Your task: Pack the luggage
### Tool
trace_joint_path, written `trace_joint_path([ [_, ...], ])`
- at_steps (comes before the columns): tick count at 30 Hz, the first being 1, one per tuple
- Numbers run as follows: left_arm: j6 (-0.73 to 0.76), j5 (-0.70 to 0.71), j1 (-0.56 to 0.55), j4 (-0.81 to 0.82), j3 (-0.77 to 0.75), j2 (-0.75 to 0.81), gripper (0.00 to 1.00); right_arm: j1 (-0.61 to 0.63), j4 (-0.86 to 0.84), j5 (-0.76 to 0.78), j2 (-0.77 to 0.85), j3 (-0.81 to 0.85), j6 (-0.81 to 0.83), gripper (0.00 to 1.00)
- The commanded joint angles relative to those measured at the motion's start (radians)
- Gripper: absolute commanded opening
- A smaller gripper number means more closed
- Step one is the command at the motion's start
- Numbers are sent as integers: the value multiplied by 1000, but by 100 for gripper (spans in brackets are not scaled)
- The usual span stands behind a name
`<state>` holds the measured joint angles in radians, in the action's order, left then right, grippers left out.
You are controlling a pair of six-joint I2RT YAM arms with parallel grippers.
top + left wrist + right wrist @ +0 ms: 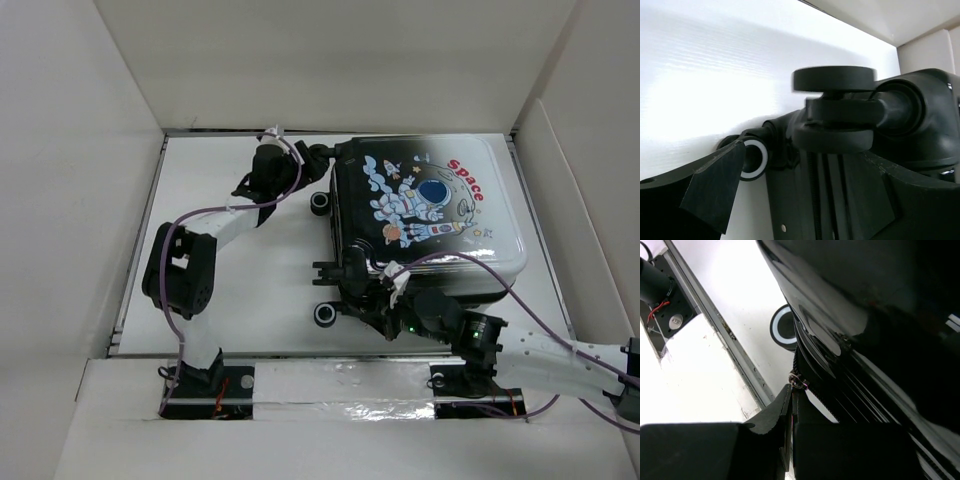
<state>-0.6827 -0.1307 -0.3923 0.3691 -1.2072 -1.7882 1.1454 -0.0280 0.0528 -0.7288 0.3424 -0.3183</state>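
Note:
The luggage lies flat on the white table with its lid down and the astronaut print facing up. Its black caster wheels point left. My left gripper stands open at the far left corner. In the left wrist view its fingers are spread wide either side of the luggage's zippered edge, just below a caster wheel. My right gripper is at the near left corner, shut on the small metal zipper pull of the luggage's zipper.
White walls box the table in on three sides. A metal rail runs along the near table edge, with the arm bases behind it. A purple cable loops over the luggage's near side.

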Motion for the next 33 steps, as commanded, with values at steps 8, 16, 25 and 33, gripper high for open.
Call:
trace_joint_path([
  [8, 2, -93, 1, 166, -71, -11, 76, 25, -201, -80, 9, 30, -50, 0],
  [16, 15, -98, 1, 159, -143, -62, 69, 25, -205, -76, 6, 29, -51, 0],
  [25, 8, -126, 1, 128, -210, -123, 47, 25, -210, -74, 6, 20, -59, 0],
  [33, -21, -145, 26, 182, -190, -151, 0, 25, -171, -1, 68, 6, -65, 0],
])
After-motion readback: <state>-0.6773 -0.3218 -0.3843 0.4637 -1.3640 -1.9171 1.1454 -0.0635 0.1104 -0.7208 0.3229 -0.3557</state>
